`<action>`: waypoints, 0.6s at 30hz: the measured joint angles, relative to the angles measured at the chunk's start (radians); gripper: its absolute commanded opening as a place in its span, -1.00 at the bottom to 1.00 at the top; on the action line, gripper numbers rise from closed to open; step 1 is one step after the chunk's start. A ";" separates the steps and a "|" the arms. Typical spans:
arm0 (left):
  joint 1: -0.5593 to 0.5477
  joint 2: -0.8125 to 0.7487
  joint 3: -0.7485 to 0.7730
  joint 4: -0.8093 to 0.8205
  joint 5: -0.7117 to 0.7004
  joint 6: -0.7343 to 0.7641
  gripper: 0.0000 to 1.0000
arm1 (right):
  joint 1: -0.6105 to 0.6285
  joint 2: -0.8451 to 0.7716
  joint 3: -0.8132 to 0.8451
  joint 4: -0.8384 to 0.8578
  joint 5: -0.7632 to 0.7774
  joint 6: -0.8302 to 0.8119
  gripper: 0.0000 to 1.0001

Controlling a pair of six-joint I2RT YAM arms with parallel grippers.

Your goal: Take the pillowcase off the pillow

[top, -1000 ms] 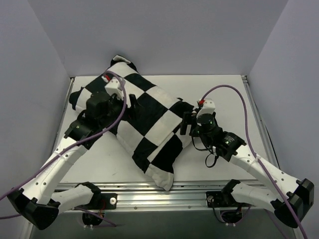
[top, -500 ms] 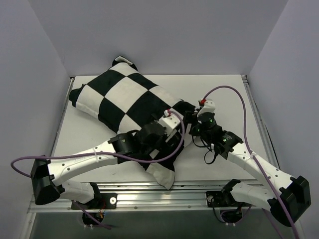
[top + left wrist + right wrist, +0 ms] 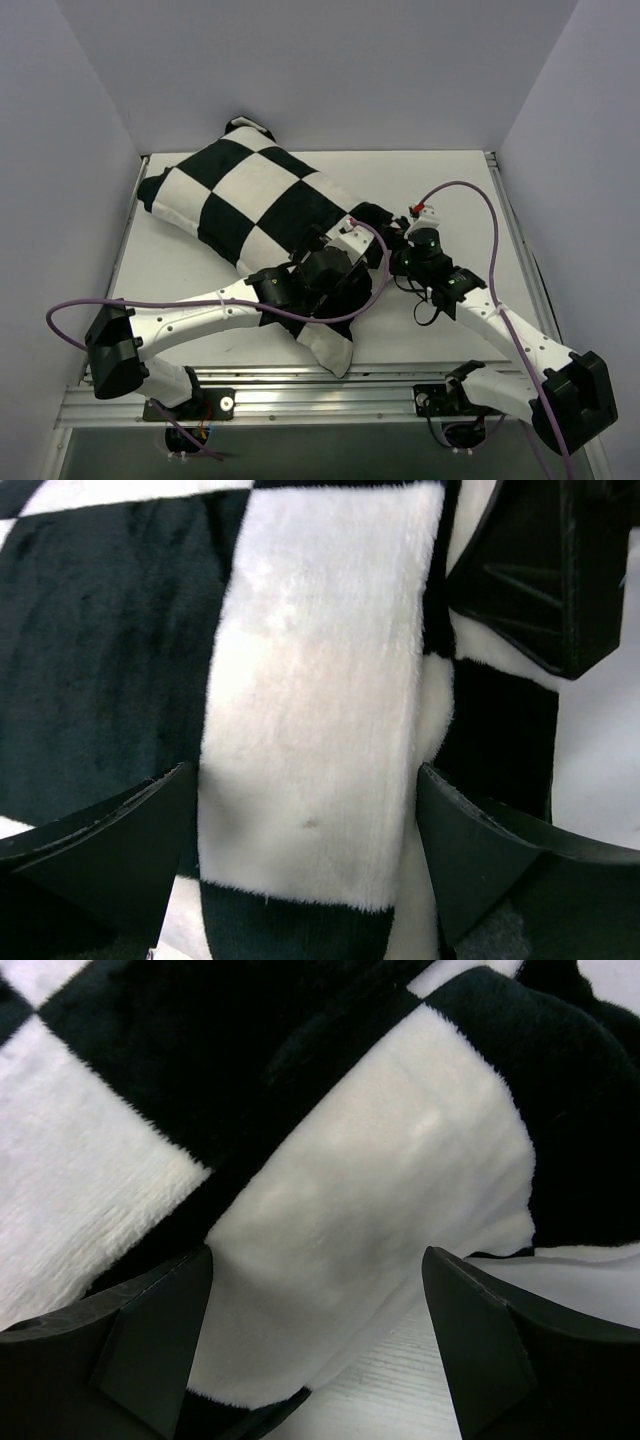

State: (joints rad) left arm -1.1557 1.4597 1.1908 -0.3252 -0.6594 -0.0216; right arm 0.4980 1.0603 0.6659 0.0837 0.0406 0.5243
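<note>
The black and white checkered pillowcase (image 3: 255, 200) lies diagonally from the far left to the near middle, filled out by what is inside. The plain white pillow is hidden inside it; I cannot tell whether the white near tip (image 3: 328, 348) is pillow or a white square. My left gripper (image 3: 362, 262) reaches across to the cover's right edge, open, with its jaws either side of a white square (image 3: 310, 710). My right gripper (image 3: 388, 250) is open just beside it, over a white square (image 3: 370, 1210) at the cover's edge. Neither holds fabric.
The white table (image 3: 450, 180) shows bare to the right of the cover and under its edge (image 3: 450, 1390). Grey walls close in at the left, back and right. The right gripper's black body (image 3: 545, 570) sits close to my left fingers. A purple cable (image 3: 470, 190) loops over the right arm.
My left arm moved from over the cover's middle to its right edge, beside the right gripper. The right gripper moved slightly lower. The cover's far left part is now uncovered.
</note>
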 measured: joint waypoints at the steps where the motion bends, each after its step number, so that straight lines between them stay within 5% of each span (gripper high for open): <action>1: 0.000 0.000 0.001 0.006 -0.010 0.000 0.94 | -0.008 0.010 -0.007 0.015 -0.013 0.002 0.61; 18: 0.040 0.000 0.004 0.049 -0.054 -0.003 0.94 | -0.152 0.143 -0.113 0.205 -0.245 0.069 0.57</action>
State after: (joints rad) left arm -1.1156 1.4597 1.1946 -0.2760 -0.7136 -0.0250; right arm 0.3462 1.2034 0.5533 0.2890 -0.2043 0.5934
